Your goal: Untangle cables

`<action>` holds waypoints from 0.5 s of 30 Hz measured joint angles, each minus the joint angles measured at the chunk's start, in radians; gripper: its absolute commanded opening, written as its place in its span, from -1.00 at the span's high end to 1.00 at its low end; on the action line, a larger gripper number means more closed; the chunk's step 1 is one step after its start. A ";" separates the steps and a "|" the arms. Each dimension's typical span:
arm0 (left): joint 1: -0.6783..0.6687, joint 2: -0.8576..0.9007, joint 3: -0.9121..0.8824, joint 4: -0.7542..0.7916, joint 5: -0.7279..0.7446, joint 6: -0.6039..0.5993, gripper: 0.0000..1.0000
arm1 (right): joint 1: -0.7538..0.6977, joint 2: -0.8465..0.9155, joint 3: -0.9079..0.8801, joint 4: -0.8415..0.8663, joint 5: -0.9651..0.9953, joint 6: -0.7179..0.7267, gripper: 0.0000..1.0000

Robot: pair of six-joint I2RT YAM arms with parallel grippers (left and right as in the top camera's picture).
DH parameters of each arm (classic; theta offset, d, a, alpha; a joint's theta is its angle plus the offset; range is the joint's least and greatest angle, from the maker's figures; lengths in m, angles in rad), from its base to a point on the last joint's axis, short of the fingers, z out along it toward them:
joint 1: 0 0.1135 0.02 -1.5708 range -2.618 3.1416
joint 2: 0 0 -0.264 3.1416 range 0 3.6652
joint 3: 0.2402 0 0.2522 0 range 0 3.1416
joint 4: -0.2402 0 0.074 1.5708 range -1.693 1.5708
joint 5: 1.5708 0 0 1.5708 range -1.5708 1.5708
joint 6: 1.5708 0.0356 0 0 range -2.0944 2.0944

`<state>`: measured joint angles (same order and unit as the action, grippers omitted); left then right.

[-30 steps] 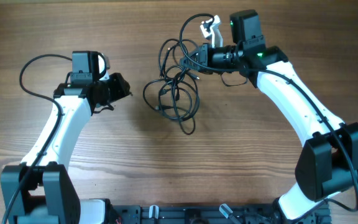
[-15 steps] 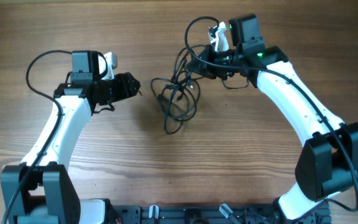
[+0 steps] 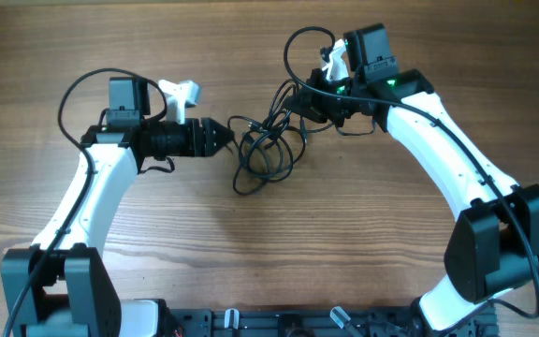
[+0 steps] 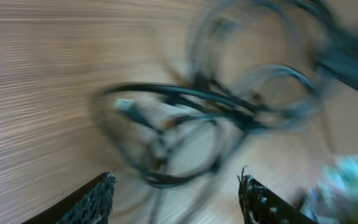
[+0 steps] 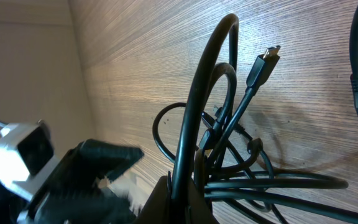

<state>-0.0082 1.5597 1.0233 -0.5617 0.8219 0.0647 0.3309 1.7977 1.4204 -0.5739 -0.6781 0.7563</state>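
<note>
Right claw (image 3: pixel 309 97) pinches the cables (image 3: pixel 268 150) — its wrist view shows several black cords rising from between its pressed-together fingers (image 5: pixel 157 208), with one small plug end (image 5: pixel 265 57) sticking up just beyond them. From that grip the tangle spreads out toward the left claw (image 3: pixel 221 140), its loops hanging above the wooden table (image 3: pixel 251 243). That left claw is spread wide — its blurred wrist view shows the coil just ahead of the fingertips (image 4: pixel 98 196), not between them. Whether they touch a cord cannot be told.
</note>
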 measured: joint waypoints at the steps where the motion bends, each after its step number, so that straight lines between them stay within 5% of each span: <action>1: 0.000 0.000 0.000 -0.008 0.045 0.046 -0.35 | 0.000 0.000 0.000 0.000 0.000 0.001 0.91; 8: -0.059 0.000 0.000 -0.016 0.094 0.203 -0.54 | 0.000 0.000 0.000 -0.002 0.003 0.003 0.91; 15: -0.254 0.000 -0.001 0.061 -0.174 0.198 -0.41 | 0.000 0.000 0.000 -0.003 0.003 0.003 0.92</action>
<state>-0.2623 1.5600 1.0222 -0.5003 0.6479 0.2626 0.3309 1.7977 1.4204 -0.5770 -0.6746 0.7593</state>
